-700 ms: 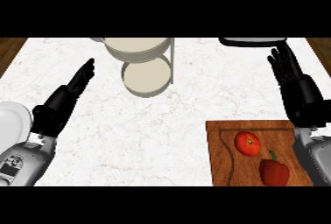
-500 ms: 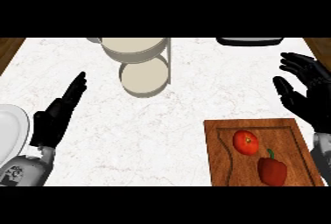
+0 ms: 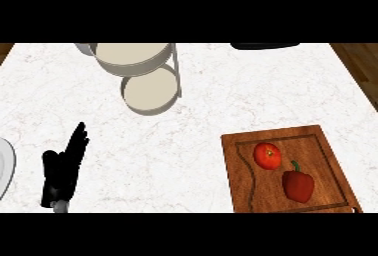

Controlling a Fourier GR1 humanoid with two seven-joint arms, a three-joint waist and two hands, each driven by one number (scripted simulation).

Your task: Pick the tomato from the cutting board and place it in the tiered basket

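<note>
Gone from view is the right hand; left hand (image 3: 63,167), fingers straight, one tomato (image 3: 267,155), one pepper (image 3: 298,184).

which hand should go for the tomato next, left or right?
Right, probably. The tomato sits on the cutting board at the view's right, the right hand's side, though that hand is out of view. The left hand rests open at the far left, across the counter.

No readable text or labels anywhere.
</note>
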